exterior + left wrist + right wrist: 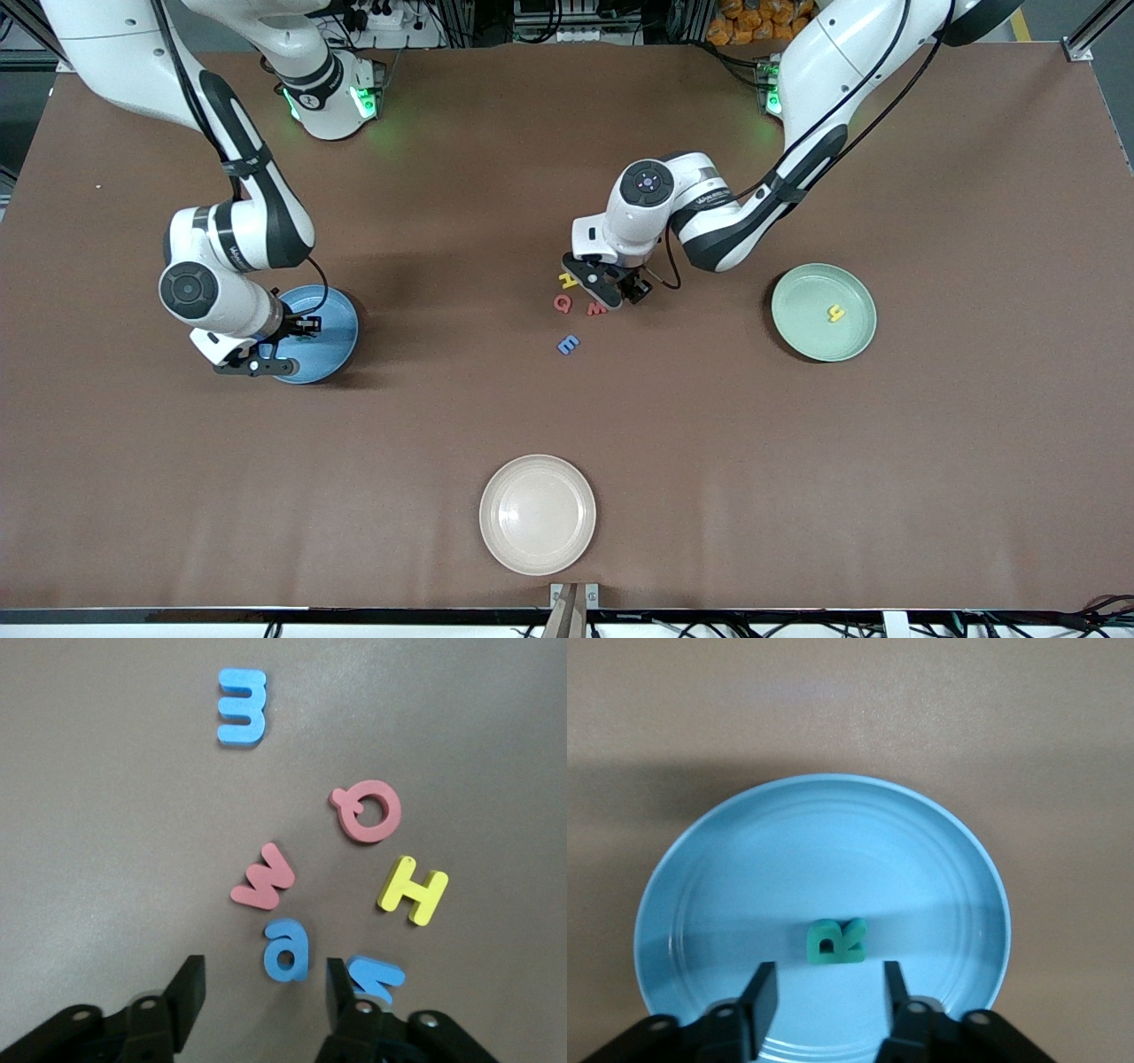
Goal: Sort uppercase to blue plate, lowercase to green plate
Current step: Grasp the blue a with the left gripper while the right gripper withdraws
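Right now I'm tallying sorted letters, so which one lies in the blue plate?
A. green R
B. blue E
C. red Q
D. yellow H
A: the green R lies flat in the blue plate, between the right gripper's open fingers and touching neither.

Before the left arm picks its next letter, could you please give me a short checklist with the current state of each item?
1. Left gripper open over blue a: ok.
2. Blue a free of red w: ok, apart.
3. Blue w clear of right finger: not ok, partly under it.
4. Green plate has room beside yellow letter: ok.
5. Right gripper released green R in blue plate: ok.
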Motion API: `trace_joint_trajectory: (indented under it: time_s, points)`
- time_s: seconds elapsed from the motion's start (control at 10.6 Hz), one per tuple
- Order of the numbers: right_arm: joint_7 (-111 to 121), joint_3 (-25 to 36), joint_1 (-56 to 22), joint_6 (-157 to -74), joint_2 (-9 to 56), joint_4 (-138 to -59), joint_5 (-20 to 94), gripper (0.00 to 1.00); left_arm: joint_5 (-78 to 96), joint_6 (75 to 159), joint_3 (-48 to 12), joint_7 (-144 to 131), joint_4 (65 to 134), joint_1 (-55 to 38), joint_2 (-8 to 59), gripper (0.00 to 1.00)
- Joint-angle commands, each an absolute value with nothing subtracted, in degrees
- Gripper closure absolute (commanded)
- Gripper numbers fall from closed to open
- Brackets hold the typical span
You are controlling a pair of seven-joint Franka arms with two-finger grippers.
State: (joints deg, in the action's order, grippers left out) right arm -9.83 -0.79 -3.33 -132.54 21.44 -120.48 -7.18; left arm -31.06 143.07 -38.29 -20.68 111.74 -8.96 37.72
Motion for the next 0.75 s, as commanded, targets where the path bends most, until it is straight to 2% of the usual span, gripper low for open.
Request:
trace_joint_trajectory:
  time_s: [0.0, 0.09, 0.28, 0.38, 0.66]
  points:
    - [-10.20, -0.71, -3.25, -126.26, 14.79, -120.42, -6.24, 0.00, -32.96, 143.44, -37.01, -21.45, 109.95, -11.07, 39.11, 0.41]
    - [-10.11, -0.70, -3.43, -121.69, 13.46, -117.19, -6.24, 0.00, -33.05, 143.44, -36.91, -21.45, 109.95, -11.42, 39.20, 0.42]
    - [-9.67, -0.96, -3.17, -109.58, 14.15, -105.01, -6.15, 0.00, -34.62, 143.44, -36.57, -21.45, 109.86, -11.43, 40.07, 0.44]
    - [-9.49, -0.97, -3.43, -106.55, 14.15, -100.50, -5.98, 0.00, -35.24, 143.44, -36.39, -21.45, 109.86, -11.69, 40.43, 0.45]
    - [-9.49, -1.58, -2.72, -105.91, 11.62, -96.70, -5.80, 0.00, -35.33, 143.79, -35.77, -21.53, 109.86, -12.48, 40.87, 0.46]
